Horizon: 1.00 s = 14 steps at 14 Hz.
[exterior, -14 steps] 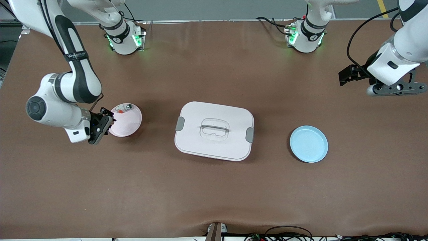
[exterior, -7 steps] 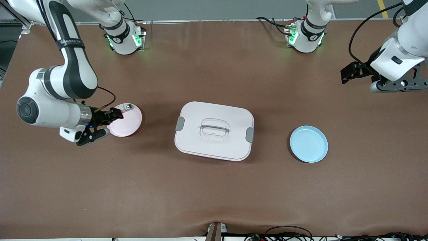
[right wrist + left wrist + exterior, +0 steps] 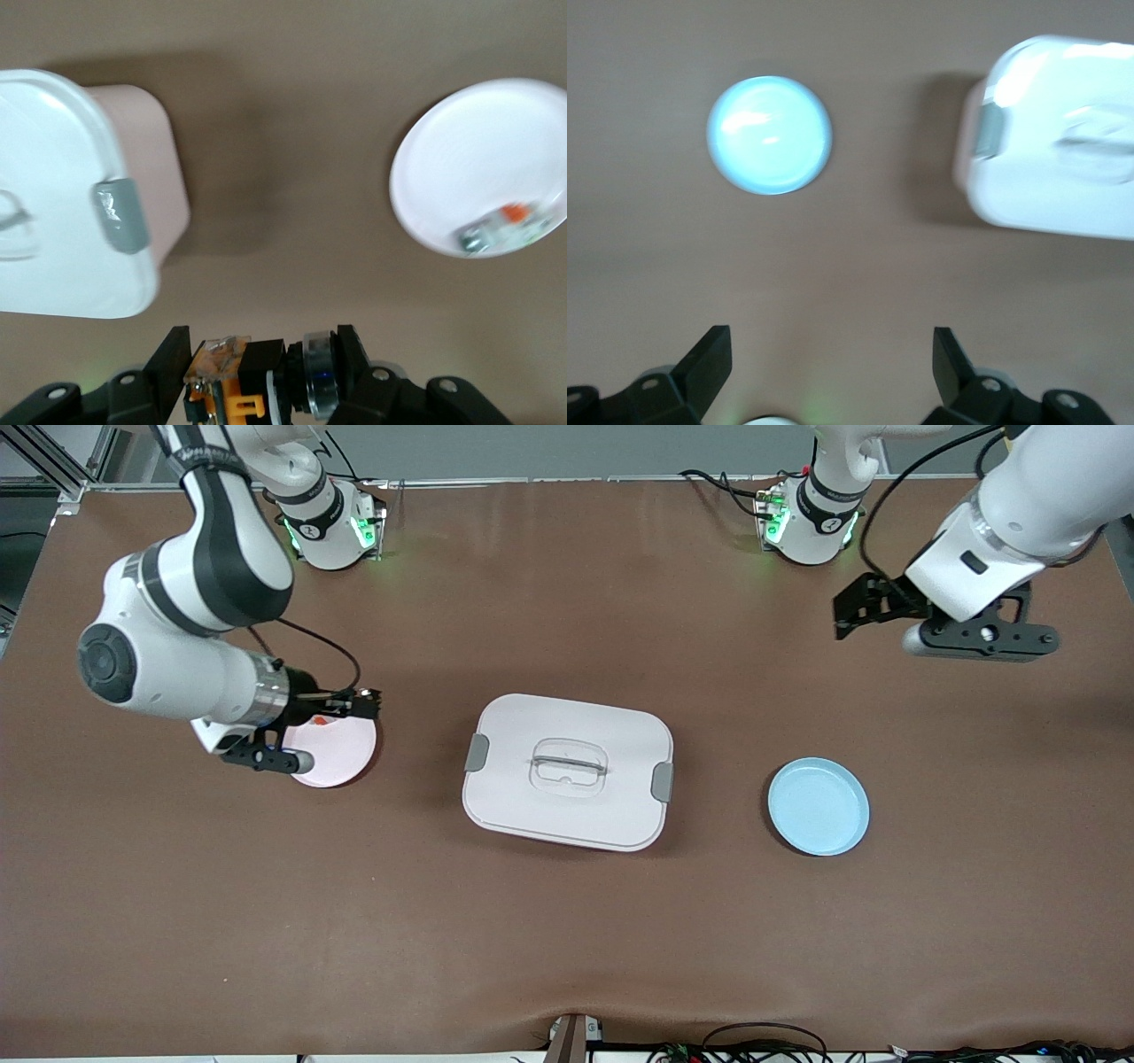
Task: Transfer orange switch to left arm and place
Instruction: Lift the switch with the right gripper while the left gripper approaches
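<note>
In the front view the right pincer (image 3: pixel 365 705) and its wrist cover part of the pink plate (image 3: pixel 341 751), so the clear-whitish piece on it can only partly be seen there. The orange switch (image 3: pixel 237 382) is too small to make out in the front view. In the right wrist view the lower picture edge cuts it off, and the black fingers (image 3: pixel 166 365) hide its sides. The box (image 3: pixel 62 195) is cut by the edge in the right wrist view, and in the left wrist view too, where it looks blurred and overexposed. The left pincer (image 3: pixel 831 365) shows only its two finger ends; the bottom edge cuts off the rest.
</note>
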Each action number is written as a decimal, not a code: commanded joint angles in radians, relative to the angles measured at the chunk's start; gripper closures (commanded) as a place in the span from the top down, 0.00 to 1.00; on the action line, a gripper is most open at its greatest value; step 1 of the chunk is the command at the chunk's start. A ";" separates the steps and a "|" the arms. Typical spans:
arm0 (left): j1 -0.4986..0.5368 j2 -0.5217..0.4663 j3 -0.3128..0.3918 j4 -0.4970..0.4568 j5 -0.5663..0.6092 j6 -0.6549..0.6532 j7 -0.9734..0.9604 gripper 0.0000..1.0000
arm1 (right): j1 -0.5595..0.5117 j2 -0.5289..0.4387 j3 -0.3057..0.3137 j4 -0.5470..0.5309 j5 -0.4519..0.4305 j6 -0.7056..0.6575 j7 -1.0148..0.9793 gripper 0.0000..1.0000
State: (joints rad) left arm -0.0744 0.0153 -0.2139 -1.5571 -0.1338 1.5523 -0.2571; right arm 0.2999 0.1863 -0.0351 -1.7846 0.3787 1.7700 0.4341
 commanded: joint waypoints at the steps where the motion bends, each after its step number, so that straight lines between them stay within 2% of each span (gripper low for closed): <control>1: -0.019 0.045 -0.008 0.038 -0.113 0.072 -0.036 1.00 | 0.042 -0.010 -0.008 0.048 0.089 -0.006 0.182 0.00; 5: -0.025 0.094 -0.008 0.035 -0.275 0.191 -0.045 1.00 | 0.119 0.002 -0.009 0.142 0.141 0.038 0.453 0.00; 7: -0.027 0.113 -0.010 0.031 -0.345 0.244 -0.045 1.00 | 0.122 0.004 -0.011 0.151 0.240 0.077 0.607 0.00; 10: -0.074 0.120 -0.018 0.012 -0.357 0.331 -0.094 1.00 | 0.131 0.004 -0.009 0.177 0.304 0.114 0.777 0.00; 14: -0.162 0.115 -0.019 -0.020 -0.352 0.466 -0.269 1.00 | 0.228 0.057 -0.009 0.229 0.310 0.303 1.069 0.00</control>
State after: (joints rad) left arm -0.2176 0.1410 -0.2312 -1.5544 -0.4783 1.9638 -0.4771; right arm 0.4804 0.1947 -0.0349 -1.6094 0.6695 2.0104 1.3822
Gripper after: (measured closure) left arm 0.000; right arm 0.282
